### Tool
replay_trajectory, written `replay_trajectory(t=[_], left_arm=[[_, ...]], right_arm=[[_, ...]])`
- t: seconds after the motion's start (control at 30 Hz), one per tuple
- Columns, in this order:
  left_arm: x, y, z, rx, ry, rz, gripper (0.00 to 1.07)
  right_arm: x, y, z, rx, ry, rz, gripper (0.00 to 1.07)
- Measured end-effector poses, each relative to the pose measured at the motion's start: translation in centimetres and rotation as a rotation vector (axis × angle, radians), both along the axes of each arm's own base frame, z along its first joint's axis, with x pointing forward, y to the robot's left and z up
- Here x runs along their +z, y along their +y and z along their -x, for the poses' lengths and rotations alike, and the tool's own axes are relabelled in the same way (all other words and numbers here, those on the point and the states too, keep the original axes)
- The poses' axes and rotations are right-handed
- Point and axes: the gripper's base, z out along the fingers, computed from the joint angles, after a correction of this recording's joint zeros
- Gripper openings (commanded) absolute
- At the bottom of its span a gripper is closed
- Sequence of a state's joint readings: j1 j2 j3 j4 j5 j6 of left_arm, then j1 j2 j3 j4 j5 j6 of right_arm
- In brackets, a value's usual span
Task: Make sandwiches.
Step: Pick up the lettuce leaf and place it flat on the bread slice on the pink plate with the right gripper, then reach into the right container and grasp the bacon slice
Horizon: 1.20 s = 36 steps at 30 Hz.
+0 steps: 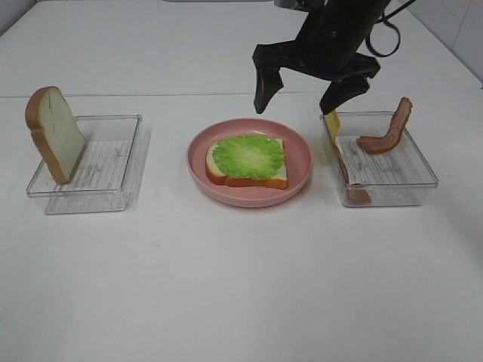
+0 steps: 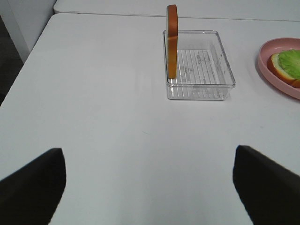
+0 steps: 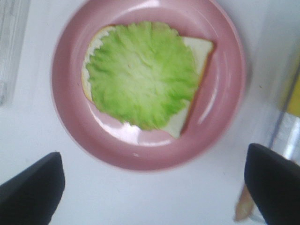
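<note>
Pink plate (image 1: 249,200) at the centre of the white surface (image 1: 226,286), carrying one bread slice (image 1: 276,175) topped by the lettuce leaf (image 1: 249,154). The right claw (image 1: 294,108) hangs above the plate's far rim, spread wide and empty. Left of the plate, a clear tray (image 1: 113,185) holds the second bread slice (image 1: 54,134) standing on edge. Right of the plate, another tray (image 1: 400,188) holds bacon strips (image 1: 389,128) and a cheese square (image 1: 333,124). The left claw (image 2: 150,187) is wide and empty, well apart from the plate.

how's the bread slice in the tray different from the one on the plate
The tray slice stands on edge in the clear tray; the plate slice lies flat on the pink plate. The tray slice is bare; the plate slice carries a lettuce leaf. Both are white with orange-brown crust.
</note>
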<state>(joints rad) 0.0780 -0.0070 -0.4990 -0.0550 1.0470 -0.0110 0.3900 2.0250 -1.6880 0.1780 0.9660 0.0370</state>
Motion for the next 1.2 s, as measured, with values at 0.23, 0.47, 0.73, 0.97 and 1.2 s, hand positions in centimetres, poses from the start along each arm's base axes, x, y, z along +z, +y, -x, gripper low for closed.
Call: replay_trajectory(t=[0.23, 0.47, 0.73, 0.97, 1.2], left_arm=[[0.0, 0.0, 0.0, 0.0, 0.0, 0.0, 0.88], [0.0, 0.0, 0.0, 0.0, 0.0, 0.0, 0.88], [0.0, 0.0, 0.0, 0.0, 0.0, 0.0, 0.88], [0.0, 0.0, 0.0, 0.0, 0.0, 0.0, 0.88], [0.0, 0.0, 0.0, 0.0, 0.0, 0.0, 0.88]], right_arm=[[1.3, -2.2, 1.7, -0.031, 0.104, 0.208, 0.98], [0.0, -2.6, 1.3, -0.049, 0.146, 0.23, 0.98], [-3.6, -4.3, -0.7, -0.102, 0.192, 0.234, 0.97], [-5.6, -4.1, -1.2, -0.098, 0.209, 0.229, 0.95], [-6.4, -4.1, -1.3, -0.093, 0.225, 0.236, 0.84]])
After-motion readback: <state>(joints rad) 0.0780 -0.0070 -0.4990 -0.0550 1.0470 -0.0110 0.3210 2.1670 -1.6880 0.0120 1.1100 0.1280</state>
